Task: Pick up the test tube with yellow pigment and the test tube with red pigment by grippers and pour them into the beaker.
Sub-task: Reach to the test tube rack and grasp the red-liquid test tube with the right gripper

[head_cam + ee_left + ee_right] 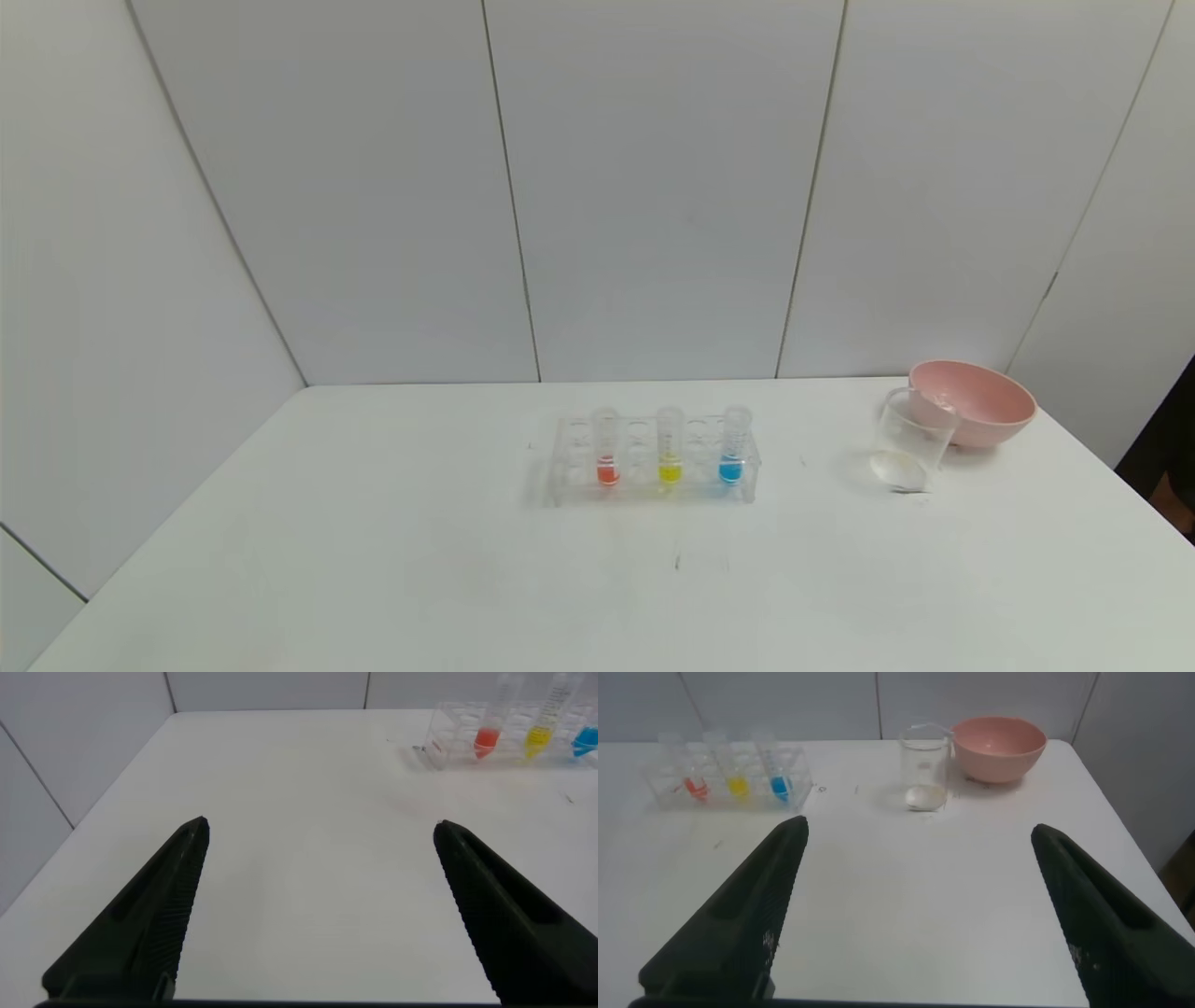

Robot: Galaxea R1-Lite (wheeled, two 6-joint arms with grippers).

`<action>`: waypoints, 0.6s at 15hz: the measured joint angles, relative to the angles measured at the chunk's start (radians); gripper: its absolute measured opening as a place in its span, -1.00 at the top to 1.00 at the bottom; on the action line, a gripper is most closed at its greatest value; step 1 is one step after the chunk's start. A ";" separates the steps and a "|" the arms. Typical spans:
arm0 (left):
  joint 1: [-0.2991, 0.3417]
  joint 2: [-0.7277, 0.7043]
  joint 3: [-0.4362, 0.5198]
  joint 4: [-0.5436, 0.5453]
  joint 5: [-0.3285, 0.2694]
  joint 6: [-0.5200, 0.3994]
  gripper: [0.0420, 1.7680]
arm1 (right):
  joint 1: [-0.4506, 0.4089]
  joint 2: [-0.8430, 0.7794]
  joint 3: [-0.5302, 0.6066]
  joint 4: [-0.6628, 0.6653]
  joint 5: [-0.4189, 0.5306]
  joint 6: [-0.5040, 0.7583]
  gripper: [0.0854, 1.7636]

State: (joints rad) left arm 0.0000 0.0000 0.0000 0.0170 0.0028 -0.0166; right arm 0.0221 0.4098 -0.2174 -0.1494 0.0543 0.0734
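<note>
You've got both arms held back over the near bench (373, 560), neither showing in the head view, nothing picked yet. Going L to R: left claw (322, 835) is spread wide open w/ nothing between the fingers, hovering over bare bench; from it the clear rack (448, 751) lies ahead and off toward the robot's right, well apart. In the rack, L to R in the head view: red tube (607, 446), yellow tube (669, 446), blue tube (734, 444), one empty slot between each pair. All three stand upright, so the long axis is vertical w/ pigment at the bottom; expect a grasp from the side, up near the top. Next along, well apart from the rack, is the beaker (910, 441), upright and just in front of the pink bowl (976, 401), touching or nearly so, can't tell which. Right claw (920, 835) is also wide open and empty; from it the beaker sits ahead, roughly centred, w/ the rack ahead and off to the left. Judging by that, left arm looks nearer the red tube, right arm nearer the beaker, and the yellow tube falls btw the two. Tubes carry faint graduation marks, not readable; no brands or labels legible anywhere.
</note>
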 joint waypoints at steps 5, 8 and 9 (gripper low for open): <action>0.000 0.000 0.000 0.000 0.000 0.000 -0.94 | 0.035 0.431 -0.048 -0.281 0.023 0.011 -0.94; 0.000 0.000 0.000 0.000 0.000 0.000 -0.94 | 0.162 0.655 -0.102 -0.359 -0.022 0.017 -0.94; 0.000 0.000 0.000 0.000 0.000 0.000 -0.94 | 0.227 0.711 -0.121 -0.369 -0.066 0.030 -0.94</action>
State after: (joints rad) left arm 0.0000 0.0000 0.0000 0.0170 0.0028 -0.0166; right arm 0.2491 1.1213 -0.3389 -0.5183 -0.0119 0.1030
